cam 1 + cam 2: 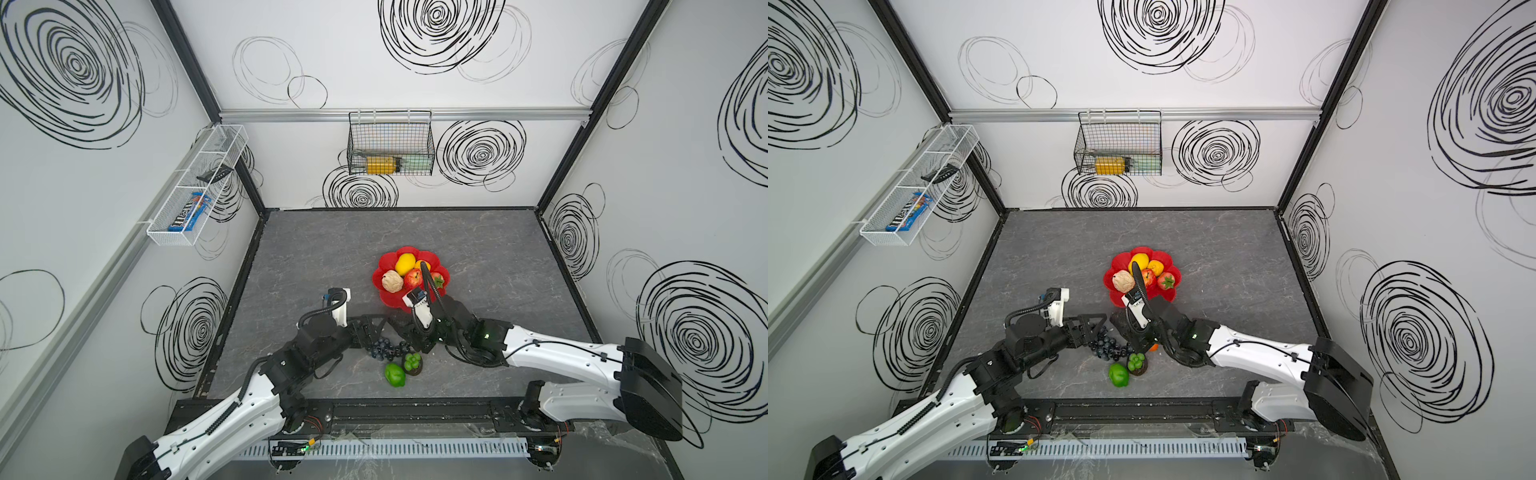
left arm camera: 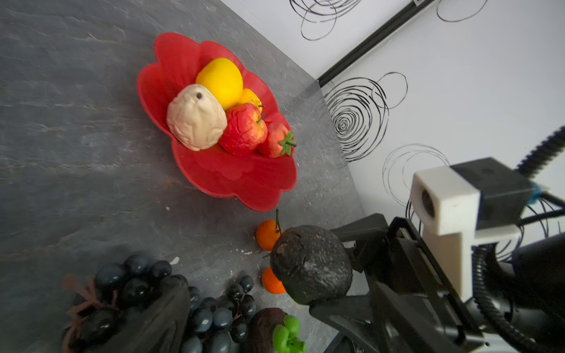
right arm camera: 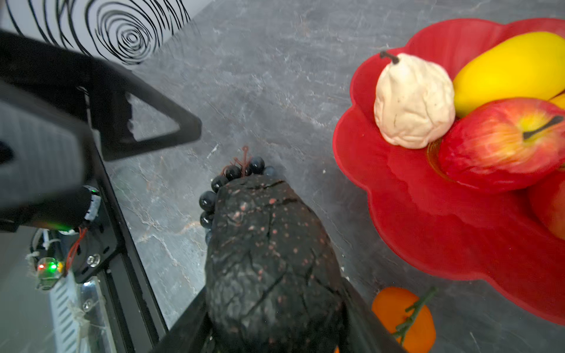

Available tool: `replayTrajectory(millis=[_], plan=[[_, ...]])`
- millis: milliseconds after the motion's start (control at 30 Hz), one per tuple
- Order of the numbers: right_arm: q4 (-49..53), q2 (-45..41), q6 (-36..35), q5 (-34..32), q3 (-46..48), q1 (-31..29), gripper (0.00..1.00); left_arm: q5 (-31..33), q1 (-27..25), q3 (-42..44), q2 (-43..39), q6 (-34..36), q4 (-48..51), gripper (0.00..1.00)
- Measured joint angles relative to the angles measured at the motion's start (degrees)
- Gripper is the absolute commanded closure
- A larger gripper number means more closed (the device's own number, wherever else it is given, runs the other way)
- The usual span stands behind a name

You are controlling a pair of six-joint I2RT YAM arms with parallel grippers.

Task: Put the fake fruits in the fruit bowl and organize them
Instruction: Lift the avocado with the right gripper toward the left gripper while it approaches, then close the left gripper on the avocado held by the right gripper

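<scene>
The fruit bowl (image 1: pixel 384 262) sits about mid-way across the grey marbled table (image 1: pixel 311 249). It holds a lemon (image 1: pixel 405 264), an apple (image 1: pixel 413 278), a strawberry (image 1: pixel 437 281) and a cream lumpy fruit (image 1: pixel 392 281). On the arms' side of the bowl lie the grape bunch (image 1: pixel 382 348), two green fruits (image 1: pixel 395 374) and two small oranges (image 2: pixel 267 234). Near the bowl's rim there, the right gripper (image 2: pixel 324 270) pinches the black avocado (image 3: pixel 269 259). The left gripper (image 1: pixel 380 334) has its fingers spread at the grapes. Beyond the bowl, white spiral-scrawled walls carry a black wire basket (image 1: pixel 390 143) and a white wire basket (image 1: pixel 197 183).
</scene>
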State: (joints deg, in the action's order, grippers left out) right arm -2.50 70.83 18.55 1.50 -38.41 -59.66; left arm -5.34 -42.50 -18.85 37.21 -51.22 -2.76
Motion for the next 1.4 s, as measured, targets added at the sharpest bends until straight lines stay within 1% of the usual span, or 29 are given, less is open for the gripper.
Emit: replayTrajectory(millis=[167,367,600,833,1233,1333,1400], plan=[[-4.7,-1.2,1.8,2.2,2.1,-0.1,0.43,-1.1,-2.5,0.0,3.4,-1.5,-4.2,0.03],[-8.3,-1.7,2.8,3.4,3.8,-1.7,0.43,-1.4,-3.0,0.0,4.4,-3.1,-7.3,0.0],[-11.4,-2.6,3.3,3.1,4.5,-3.9,0.43,-2.4,-3.2,0.0,5.5,-4.2,-9.4,0.09],[-13.9,-3.5,3.3,0.6,5.4,-5.4,0.43,-3.7,-4.5,0.0,6.4,-5.1,-11.1,0.21],[-14.3,-3.5,3.3,-3.5,5.6,-6.6,0.42,-4.6,-5.8,-0.4,8.3,-5.4,-12.3,0.37],[-14.3,-3.5,3.3,-4.2,5.6,-6.8,0.39,-4.5,-5.8,-0.6,8.6,-5.3,-12.1,0.4],[-14.3,-3.7,3.3,-4.5,5.6,-6.9,0.35,-4.5,-5.8,-1.2,8.9,-4.9,-11.5,0.4]])
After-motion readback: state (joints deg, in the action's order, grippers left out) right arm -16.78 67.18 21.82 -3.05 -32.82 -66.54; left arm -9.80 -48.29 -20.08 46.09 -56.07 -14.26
